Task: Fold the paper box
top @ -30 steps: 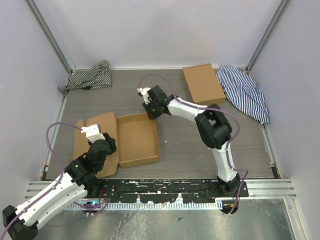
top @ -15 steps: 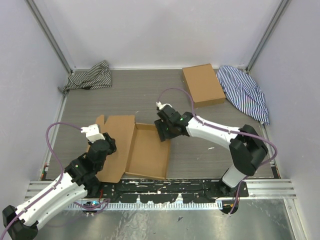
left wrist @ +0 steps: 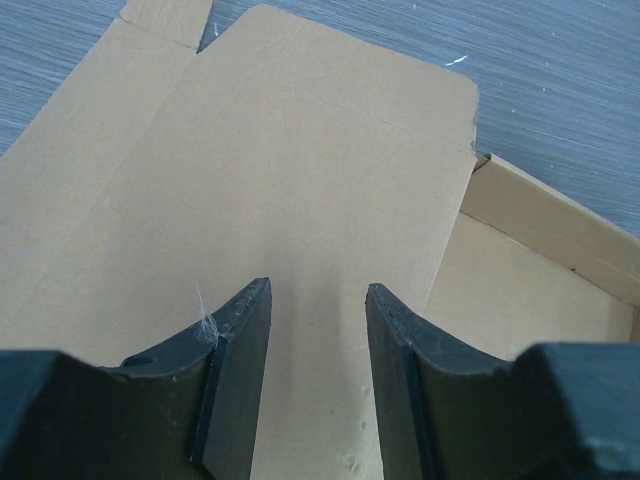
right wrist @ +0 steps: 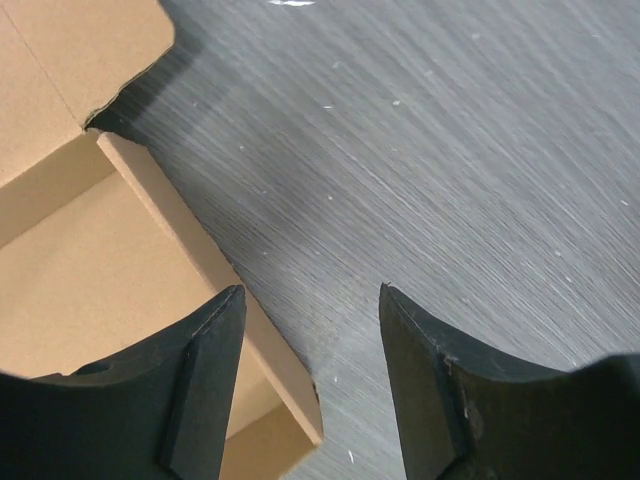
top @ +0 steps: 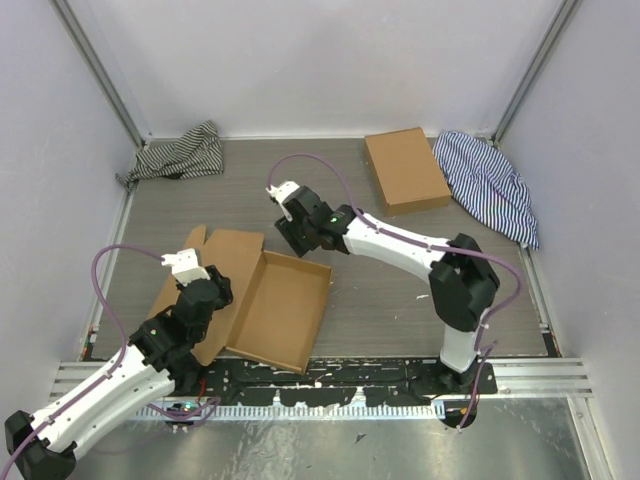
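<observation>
Since the paper box lies w/ its flat lid panel right under the left gripper, tray just off to the jaws' right, left arm looks nearer for the lid fold; jaws spread, empty, aimed down at the panel. Right gripper hovers, jaws spread & empty, tray's corner wall below one finger.

1. The paper box is plain brown cardboard, no print.
2. The smaller box is the same brown.
3. The far-left cloth has dark grey and white stripes; the far-right cloth blue and white (finer lines).
4. The table is grey, wood-grained.
</observation>
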You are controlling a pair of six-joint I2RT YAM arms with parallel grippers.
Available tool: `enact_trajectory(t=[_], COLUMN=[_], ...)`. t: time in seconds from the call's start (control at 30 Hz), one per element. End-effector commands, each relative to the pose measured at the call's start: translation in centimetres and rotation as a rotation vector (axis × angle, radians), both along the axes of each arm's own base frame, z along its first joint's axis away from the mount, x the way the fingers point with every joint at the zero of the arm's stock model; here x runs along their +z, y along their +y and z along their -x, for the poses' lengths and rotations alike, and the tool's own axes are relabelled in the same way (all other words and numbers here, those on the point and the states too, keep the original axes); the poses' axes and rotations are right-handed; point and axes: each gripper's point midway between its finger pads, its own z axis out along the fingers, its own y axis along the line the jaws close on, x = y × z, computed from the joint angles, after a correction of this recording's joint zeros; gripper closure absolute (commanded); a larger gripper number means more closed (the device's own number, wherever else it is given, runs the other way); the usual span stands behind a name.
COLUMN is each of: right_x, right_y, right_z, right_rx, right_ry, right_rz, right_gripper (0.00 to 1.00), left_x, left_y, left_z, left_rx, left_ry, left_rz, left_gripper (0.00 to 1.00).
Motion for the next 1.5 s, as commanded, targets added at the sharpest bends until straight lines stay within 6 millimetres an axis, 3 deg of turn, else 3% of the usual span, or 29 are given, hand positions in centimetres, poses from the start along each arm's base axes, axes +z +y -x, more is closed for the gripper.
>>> enact_trajectory(t=[0.0,0.37,0.47,0.67,0.8,0.9,1.0,1.47], right_x=[-1.4,-4.6,-4.7,-2.4,0.7,1.2,0.6,-4.6], right_y=[2.6,3.5,3.1,1.8,2.1,3.2,3.8,4.8], right_z=[0.0,2.7,2.4,1.7,2.9,4.9,6.0,5.2], right_rx=[0.153,0.244,0.193,0.098,0.146,0.252,0.3,0.258], right_ry=[0.031,0.16,0.153,0.094,0.077,0.135,0.184,0.26], right_rz=[0.024,-0.019,-0.018,-0.029,-0.115,-0.177,-0.197,-0.131], right_gripper=[0.4,0.44,0.45,0.46,0.44,0.43,0.43,0.47], left_x=[-0.1,-0.1,-0.1,-0.1,-0.1,-0.1,-0.1,-0.1], left_y=[0.2,0.2,0.2,0.2,0.2,0.2,0.2,0.2], left_z=[-0.1,-0.1,-0.1,-0.1,-0.1,-0.1,-0.1,-0.1], left_rx=[0.02,0.02,0.019,0.02,0.018,0.02,0.02,0.019], left_ry=[-0.008,-0.009,-0.008,-0.007,-0.007,-0.006,-0.006,-0.006], left_rz=[0.004,0.006,0.004,0.004,0.004,0.001,0.002,0.003], left_gripper=[0.5,0.5,0.5,0.5,0.5,0.5,0.5,0.5])
